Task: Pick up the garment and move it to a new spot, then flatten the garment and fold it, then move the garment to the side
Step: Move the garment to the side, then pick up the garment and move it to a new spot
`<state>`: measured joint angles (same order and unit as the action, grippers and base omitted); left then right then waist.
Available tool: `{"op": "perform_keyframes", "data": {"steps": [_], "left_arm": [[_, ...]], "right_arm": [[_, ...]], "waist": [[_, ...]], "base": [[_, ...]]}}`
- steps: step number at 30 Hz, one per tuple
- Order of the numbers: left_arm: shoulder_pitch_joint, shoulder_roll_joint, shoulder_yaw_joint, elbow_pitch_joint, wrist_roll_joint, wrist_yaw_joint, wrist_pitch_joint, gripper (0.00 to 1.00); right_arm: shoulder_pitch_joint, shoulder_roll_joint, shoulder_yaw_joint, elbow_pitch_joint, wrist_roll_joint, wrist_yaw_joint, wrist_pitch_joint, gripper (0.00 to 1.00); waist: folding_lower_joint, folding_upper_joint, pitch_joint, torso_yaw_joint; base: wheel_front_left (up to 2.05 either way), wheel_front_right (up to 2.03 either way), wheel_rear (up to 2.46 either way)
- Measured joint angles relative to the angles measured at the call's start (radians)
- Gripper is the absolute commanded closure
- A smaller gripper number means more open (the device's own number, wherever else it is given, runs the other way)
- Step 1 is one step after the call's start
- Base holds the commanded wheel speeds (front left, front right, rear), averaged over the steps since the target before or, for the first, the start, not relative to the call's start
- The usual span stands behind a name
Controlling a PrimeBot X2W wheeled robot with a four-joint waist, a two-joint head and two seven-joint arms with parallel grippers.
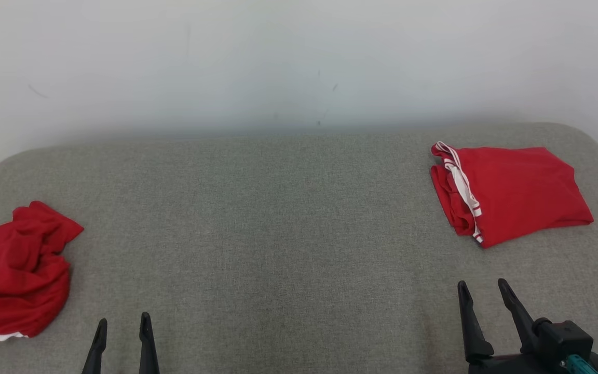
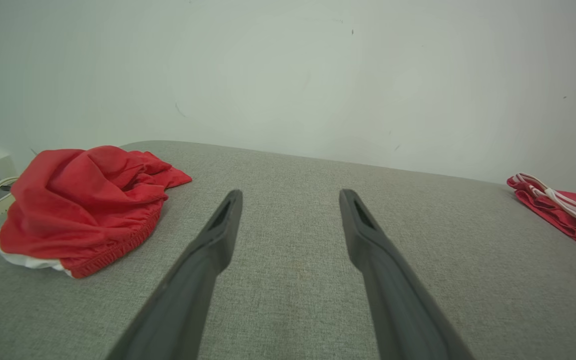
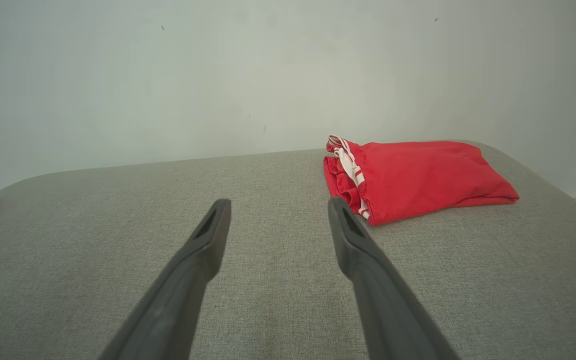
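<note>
The grey padded table (image 1: 278, 208) takes the whole lower part of the head view, and the pale wall (image 1: 278, 62) stands behind it across the top.

At the right of the frame, near the far edge of the table, lies a folded garment (image 1: 517, 192), red with white stripes along one side. It is flat and neat, so I judge it is finished and is not the piece to handle now.

The crumpled garment (image 1: 18, 270), also red with a little white at its lower edge, lies in a loose heap at the left edge of the frame. Its long axis runs from the upper right to the lower left, close to upright in the picture.

The left gripper (image 1: 124, 318) is at the bottom of the frame, just right of this heap and a little lower, not touching it. Its two fingers are spread apart with nothing between them. In the left wrist view the heap is at the left, beside the left finger but apart from it.

The right gripper (image 1: 482, 283) is at the lower right, below the folded piece, its fingers also spread and empty.

The left arm is clearly the nearer one. I judge it must go left and a little up the frame to reach the heap.
</note>
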<state>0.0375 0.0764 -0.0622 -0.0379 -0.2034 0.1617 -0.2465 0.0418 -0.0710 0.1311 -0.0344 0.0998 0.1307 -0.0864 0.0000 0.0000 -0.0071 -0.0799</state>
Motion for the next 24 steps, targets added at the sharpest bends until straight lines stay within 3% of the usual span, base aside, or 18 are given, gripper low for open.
{"op": "perform_keyframes", "data": {"steps": [24], "left_arm": [[0.002,0.014,-0.014,0.003,-0.006,0.016,0.008,0.0]], "right_arm": [[0.031,0.017,-0.024,-0.027,-0.004,0.0,0.025,0.0]], "waist": [[0.0,0.0,-0.013,0.007]], "base": [[0.0,0.0,0.0]]}}
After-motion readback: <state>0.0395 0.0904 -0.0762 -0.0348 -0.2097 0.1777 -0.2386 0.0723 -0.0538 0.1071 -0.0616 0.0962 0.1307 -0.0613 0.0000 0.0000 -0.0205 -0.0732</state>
